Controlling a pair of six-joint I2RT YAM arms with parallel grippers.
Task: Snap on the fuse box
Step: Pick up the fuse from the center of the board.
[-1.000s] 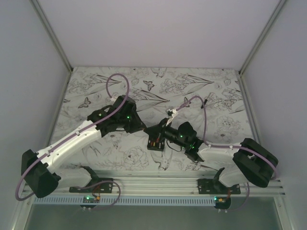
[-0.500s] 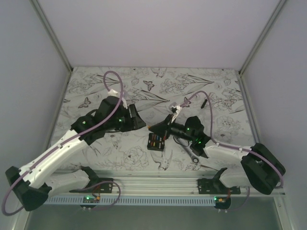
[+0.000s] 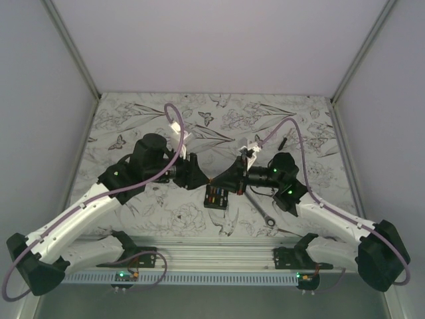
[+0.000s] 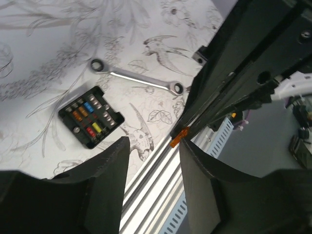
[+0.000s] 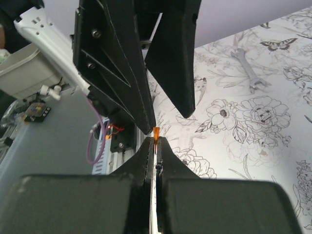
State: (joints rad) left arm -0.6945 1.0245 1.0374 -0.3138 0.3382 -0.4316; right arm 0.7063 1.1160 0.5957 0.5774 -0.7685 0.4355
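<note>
The fuse box [image 3: 215, 197] is a small black square box lying open on the flowered table, with orange, blue, yellow and red fuses showing in the left wrist view [image 4: 91, 117]. My right gripper [image 5: 156, 142] is shut on a small orange fuse [image 5: 156, 132] and holds it in the air above the box [image 3: 218, 181]. My left gripper [image 4: 153, 146] is open and empty, facing the right one tip to tip [image 3: 199, 178]. The orange fuse [image 4: 179, 137] sits at the mouth of its open fingers [image 5: 178, 63].
A silver ratchet wrench [image 3: 265, 212] lies right of the fuse box, also in the left wrist view [image 4: 136, 78]. A small black stick [image 3: 283, 141] lies at the back right. A silver spanner [image 5: 248, 70] lies farther off. The aluminium rail [image 3: 219, 252] runs along the near edge.
The right gripper has shifted a little right, uncovering the wrench. The left gripper has shifted slightly right, still facing it.
</note>
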